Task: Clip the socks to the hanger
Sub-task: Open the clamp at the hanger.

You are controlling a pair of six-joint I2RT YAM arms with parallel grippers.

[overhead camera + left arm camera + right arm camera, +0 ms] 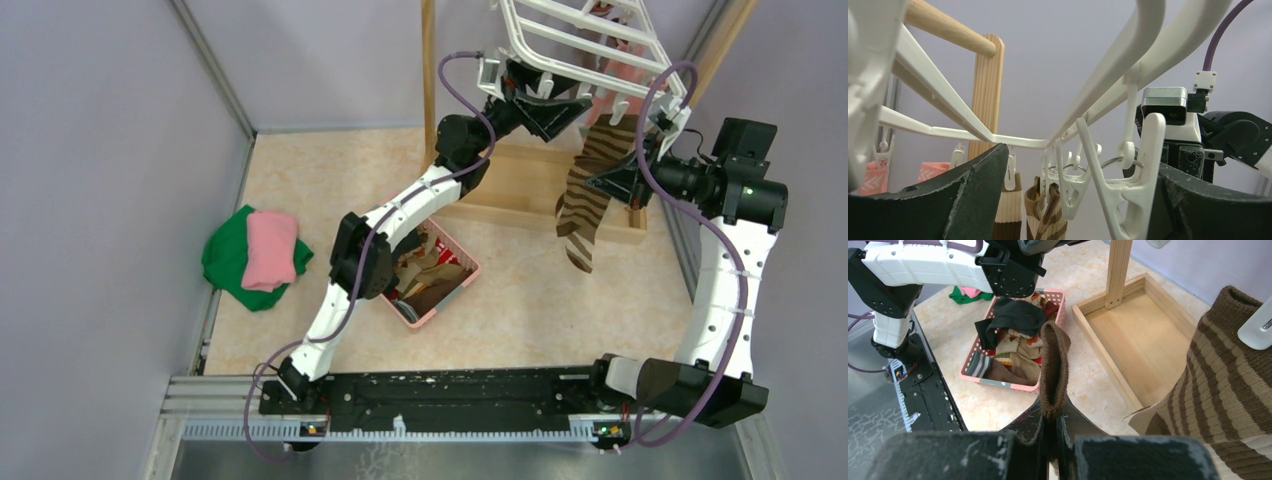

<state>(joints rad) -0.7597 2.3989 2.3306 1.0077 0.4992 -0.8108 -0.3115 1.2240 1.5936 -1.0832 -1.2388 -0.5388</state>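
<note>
The white hanger (590,40) hangs at the top, under the wooden stand's bar. My left gripper (558,106) reaches up beneath it. In the left wrist view this gripper (1083,160) is open, and a white clip (1135,192) dangles between its fingers, close to the right finger (1208,210). Behind it, two brown and cream striped socks (1050,215) hang from clips, and pink socks (933,170) hang further left. My right gripper (612,180) is shut on a brown sock edge (1054,365), beside the hanging striped sock (590,195) (1228,390).
A pink basket (470,272) with several loose socks sits mid-table, under my left arm. The wooden stand's tray base (520,190) lies below the hanger, with its post (429,70) on the left. Folded green and pink cloths (255,255) lie at the far left.
</note>
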